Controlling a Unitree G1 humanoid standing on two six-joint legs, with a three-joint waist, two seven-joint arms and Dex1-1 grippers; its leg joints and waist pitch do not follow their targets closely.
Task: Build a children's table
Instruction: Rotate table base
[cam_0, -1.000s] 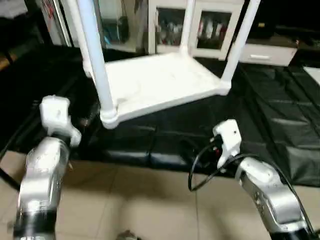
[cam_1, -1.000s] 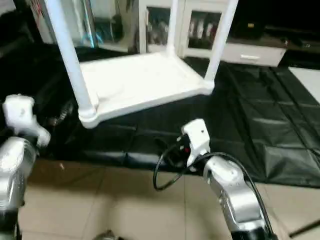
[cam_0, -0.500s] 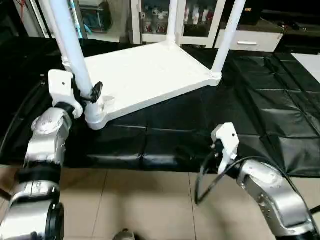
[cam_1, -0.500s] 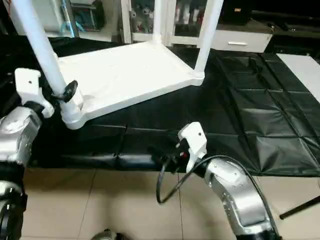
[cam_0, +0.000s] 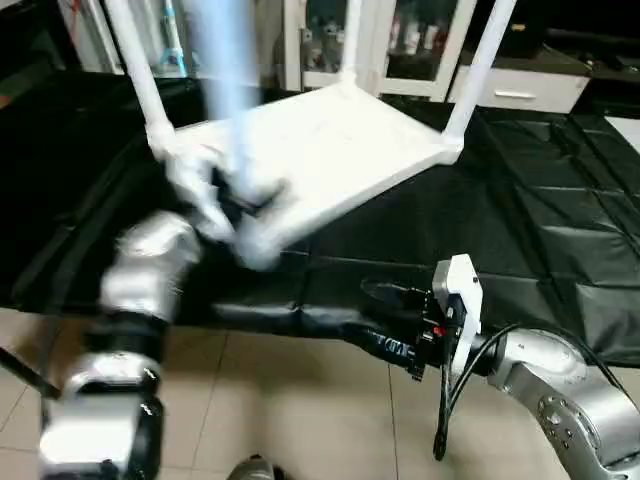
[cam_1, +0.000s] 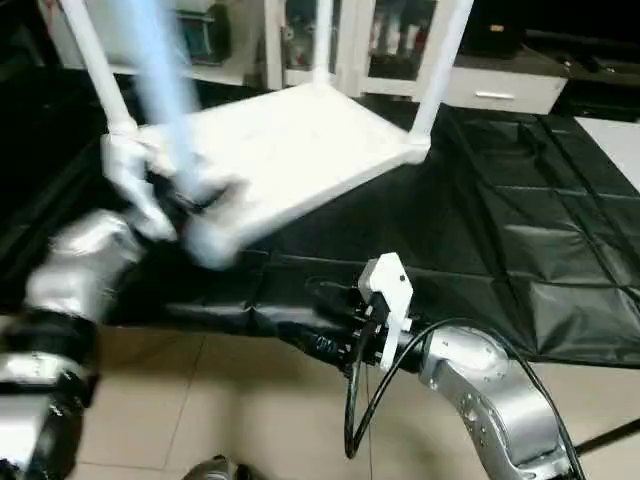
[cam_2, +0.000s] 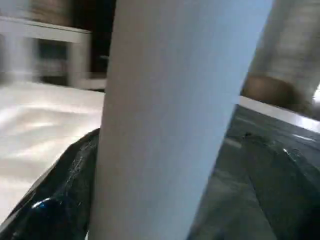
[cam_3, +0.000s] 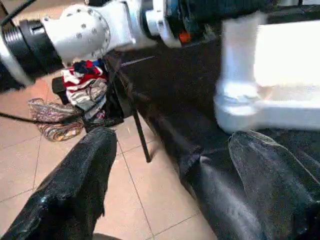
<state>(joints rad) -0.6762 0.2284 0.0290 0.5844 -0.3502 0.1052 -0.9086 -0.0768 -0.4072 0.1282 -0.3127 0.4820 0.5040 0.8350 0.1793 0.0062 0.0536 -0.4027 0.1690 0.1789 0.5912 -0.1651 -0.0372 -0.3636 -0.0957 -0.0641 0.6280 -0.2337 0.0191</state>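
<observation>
Black plastic sheeting (cam_0: 560, 230) carries the upturned white plastic children's table (cam_0: 330, 150), whose upright near leg (cam_2: 170, 120) stands between the left gripper (cam_0: 235, 205)'s wide-open jaws, while the right gripper (cam_0: 385, 305), empty and open, hovers nearby.

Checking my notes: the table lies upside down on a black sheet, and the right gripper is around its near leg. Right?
Wrong arm. The left gripper is around the near leg, as the left wrist view shows; the right gripper hangs open, apart from the table on the black sheet.

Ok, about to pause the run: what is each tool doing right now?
Left tool: open, its fingers either side of the near table leg.
Right tool: open, holding nothing.
</observation>
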